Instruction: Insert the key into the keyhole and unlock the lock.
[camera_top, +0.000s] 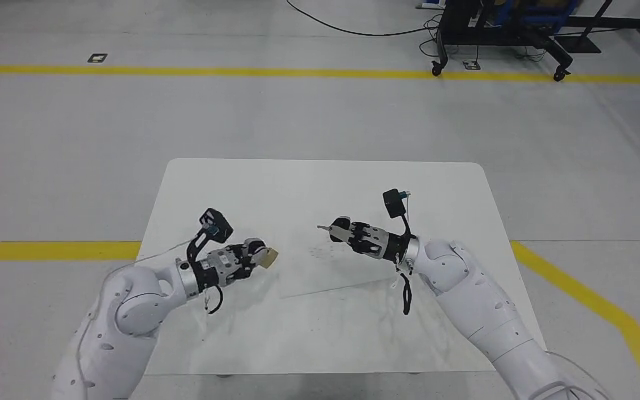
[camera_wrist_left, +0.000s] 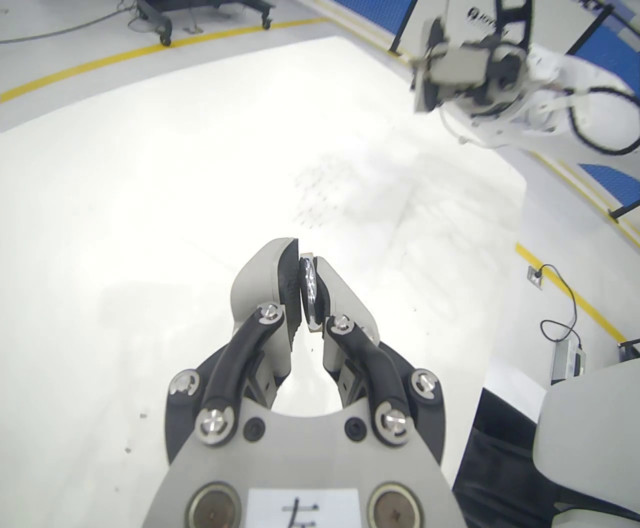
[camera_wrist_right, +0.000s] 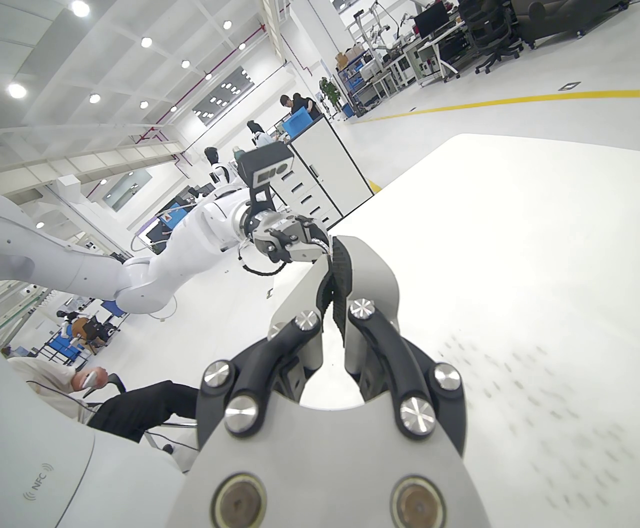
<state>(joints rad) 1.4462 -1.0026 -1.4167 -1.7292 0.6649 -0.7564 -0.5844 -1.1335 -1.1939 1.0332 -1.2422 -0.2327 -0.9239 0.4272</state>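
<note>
**A:** Status on the lock job?

**B:** Both arms are over the near half of the white table (camera_top: 330, 180). The left gripper (camera_top: 252, 252) is clenched on the padlock (camera_top: 268, 257). Its brass body sticks out past the fingertips, and the silver shackle (camera_wrist_left: 310, 295) is pinched between the pads (camera_wrist_left: 289, 280). It's held above the tabletop.

**A:** Right side?

**B:** The right gripper (camera_top: 338, 228) has its fingers pressed together. A thin silvery tip pokes out toward the lock, and I read that as the key (camera_top: 323, 229). In the right wrist view the pads hide it.

**A:** Progress?

**B:** My call is that both pickups are done. Key and padlock face each other over the table's middle, clearly apart. Insert and turn are not yet done. I can't see the keyhole face, so alignment is unknown.
</note>
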